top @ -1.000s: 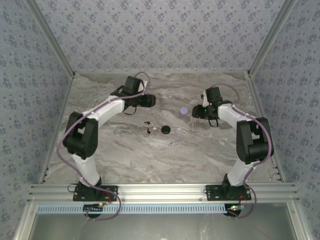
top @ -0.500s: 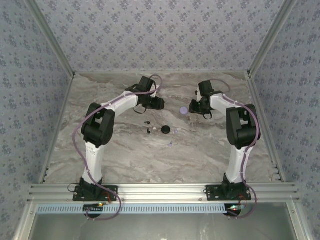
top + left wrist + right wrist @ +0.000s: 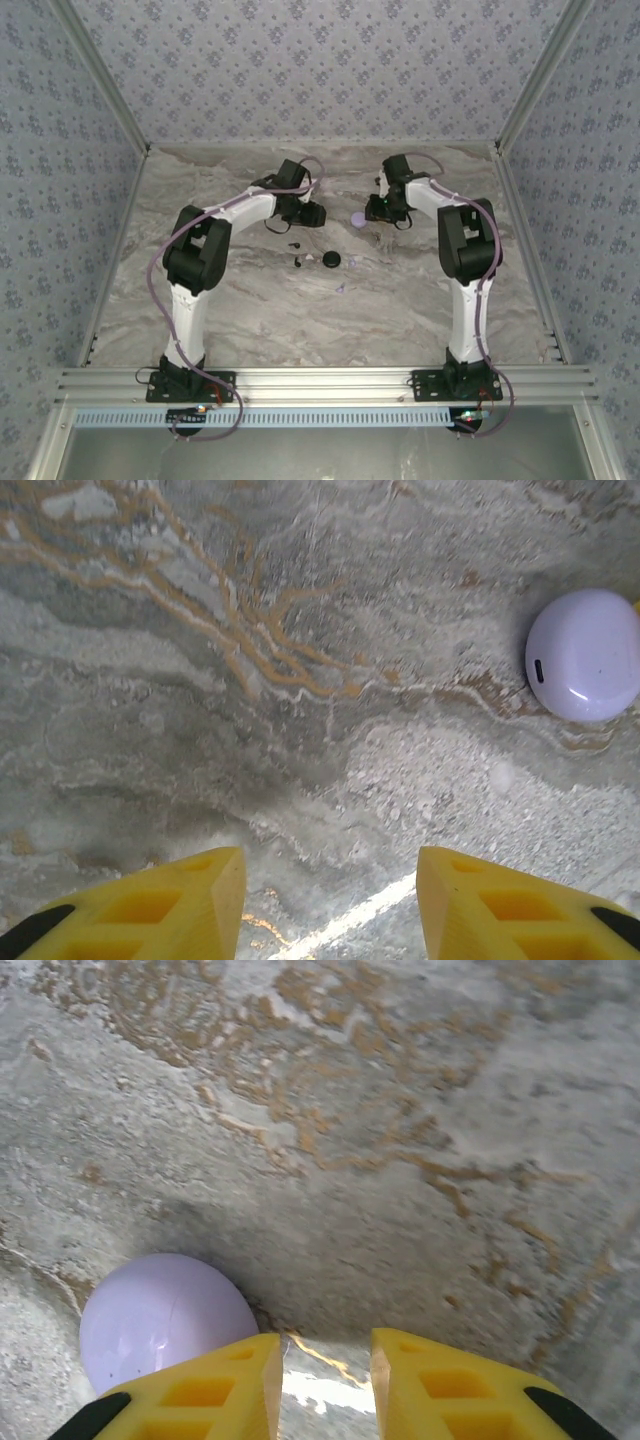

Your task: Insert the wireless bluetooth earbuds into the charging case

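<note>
Top external view is showing the left gripper (image 3: 315, 213) and the right gripper (image 3: 372, 212) facing each other across the marble-patterned table (image 3: 250, 310), with the lilac charging case (image 3: 358, 218) lying between them, nearer the right gripper's jaws. The two wireless bluetooth earbuds (image 3: 294, 245) are lying as tiny lilac specks on the base side of the left gripper's jaws, apart from both grippers. A black round disc (image 3: 331, 260) is sitting just beside the nearer speck.

Left wrist view is showing the left gripper (image 3: 330, 865) with its yellow fingers (image 3: 180, 905) standing apart, released, and bare table (image 3: 300, 730) showing through the gap. The charging case (image 3: 585, 655) is lying ahead of these jaws and off to the right, outside the right finger's line, closed, with a small dark slot on its side.

Right wrist view is showing the right gripper (image 3: 325, 1355) with a narrower gap, also released, gripping nothing, with the table (image 3: 400, 1110) lying bare between its fingers (image 3: 200, 1390). The charging case (image 3: 165, 1320) is sitting just outside the left finger, partly hidden behind its tip; I cannot tell whether it is touching the finger.
</note>
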Robot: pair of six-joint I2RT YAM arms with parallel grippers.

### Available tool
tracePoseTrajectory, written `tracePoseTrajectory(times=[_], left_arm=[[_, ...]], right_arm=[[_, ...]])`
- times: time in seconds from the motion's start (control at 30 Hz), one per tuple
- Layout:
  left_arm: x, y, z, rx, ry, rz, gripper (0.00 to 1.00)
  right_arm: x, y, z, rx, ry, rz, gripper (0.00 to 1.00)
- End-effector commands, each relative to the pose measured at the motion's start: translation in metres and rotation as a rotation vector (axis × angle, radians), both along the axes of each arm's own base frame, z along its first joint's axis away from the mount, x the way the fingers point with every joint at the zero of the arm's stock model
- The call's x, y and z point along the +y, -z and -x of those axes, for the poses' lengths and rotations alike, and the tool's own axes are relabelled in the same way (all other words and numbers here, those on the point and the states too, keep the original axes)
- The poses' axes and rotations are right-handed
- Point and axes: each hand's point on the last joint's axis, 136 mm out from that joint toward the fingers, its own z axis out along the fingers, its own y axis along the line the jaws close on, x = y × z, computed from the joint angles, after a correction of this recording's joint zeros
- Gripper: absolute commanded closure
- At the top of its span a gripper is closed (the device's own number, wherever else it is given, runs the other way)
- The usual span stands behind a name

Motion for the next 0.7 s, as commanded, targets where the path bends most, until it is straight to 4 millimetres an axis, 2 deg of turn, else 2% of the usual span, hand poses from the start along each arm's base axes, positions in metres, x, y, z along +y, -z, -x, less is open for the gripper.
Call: tracePoseTrajectory(times=[0.0,0.3,0.4,0.47,0.67], left_arm=[[0.001,-0.012,0.003,-0.016,-0.005,0.004,0.53],[0.002,-0.007,0.005,-0.001,-0.016,0.006,0.57],[0.003,-0.008,0.003,-0.004,-0.027,0.011,0.58],[0.004,-0.009,0.001,-0.007,-0.039,0.015,0.59],[0.013,-0.019,-0.013,-0.026,-0.072,0.031,0.64]], right_arm=[[0.023,0.005,0.007,0.043,-0.090,-0.023,0.68],[0.064,-0.001,0.003,0.048,-0.230,-0.071,0.68],[0.072,-0.004,0.000,0.042,-0.247,-0.072,0.67],[0.073,-0.009,-0.004,0.030,-0.235,-0.076,0.67],[0.058,-0.029,-0.008,-0.012,-0.149,-0.045,0.67]])
